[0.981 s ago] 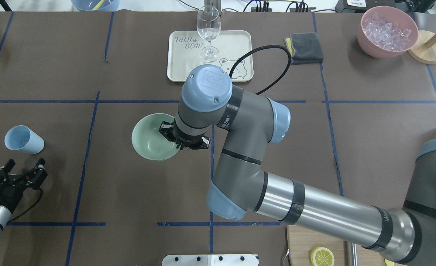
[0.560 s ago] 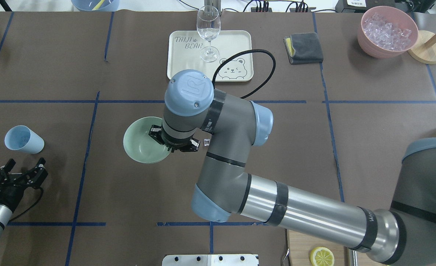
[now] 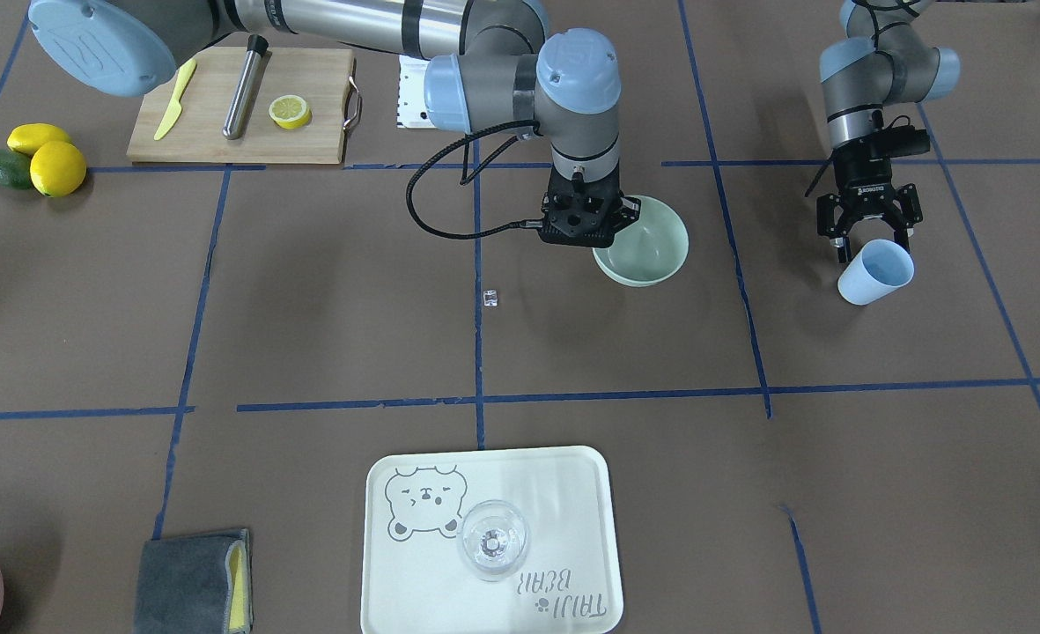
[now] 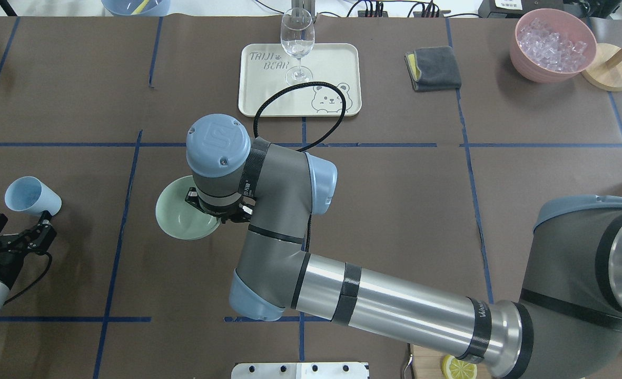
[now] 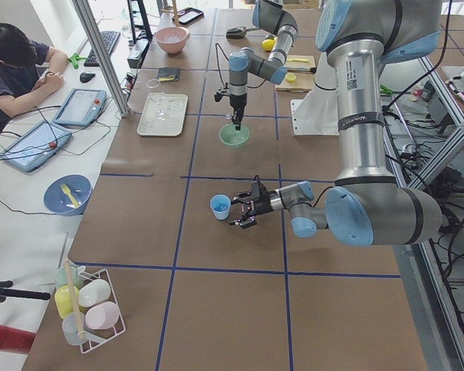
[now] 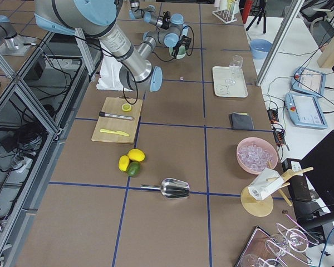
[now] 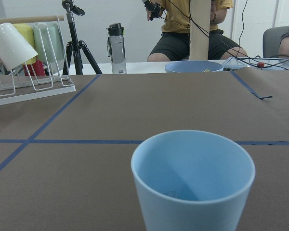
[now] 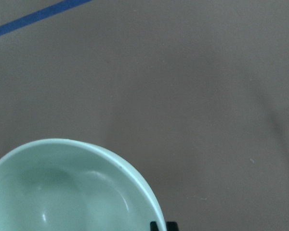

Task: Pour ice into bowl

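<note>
1 ice cube [image 3: 489,298] (outside bowl [image 3: 650,254])

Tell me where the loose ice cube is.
Front-facing view: the ice cube lies on the table beside a blue tape line, left of the mint-green bowl and apart from it.

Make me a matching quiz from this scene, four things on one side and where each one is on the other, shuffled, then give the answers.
Things:
1. bowl
2. light blue cup
3. wine glass
4. ice cube

Places:
A. standing on the tray
B. lying alone on the table
C. held at its rim by the right gripper
D. just ahead of the open left gripper

Pairs: 1-C, 2-D, 3-A, 4-B
</note>
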`<state>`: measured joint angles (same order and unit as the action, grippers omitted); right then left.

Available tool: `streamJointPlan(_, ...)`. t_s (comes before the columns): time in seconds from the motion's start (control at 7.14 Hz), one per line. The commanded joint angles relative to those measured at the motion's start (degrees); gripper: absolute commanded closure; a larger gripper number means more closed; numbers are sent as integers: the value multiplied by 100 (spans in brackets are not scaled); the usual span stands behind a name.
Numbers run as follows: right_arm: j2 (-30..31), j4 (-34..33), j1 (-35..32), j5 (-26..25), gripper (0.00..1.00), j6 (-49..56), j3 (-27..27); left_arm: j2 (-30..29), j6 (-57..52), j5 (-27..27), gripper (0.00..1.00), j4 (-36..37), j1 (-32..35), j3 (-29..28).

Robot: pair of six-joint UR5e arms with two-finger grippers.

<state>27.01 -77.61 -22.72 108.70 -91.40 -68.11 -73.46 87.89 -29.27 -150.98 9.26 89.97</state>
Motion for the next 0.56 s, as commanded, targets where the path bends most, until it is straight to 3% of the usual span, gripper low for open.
streamJointPlan(0.0, -55, 159, 31, -120, 100, 17, 220, -106, 0, 0, 0, -2, 15, -14)
streamJointPlan(0.42, -38, 168, 22, -533, 100, 35, 351, -247, -9, 0, 0, -2, 23, -163)
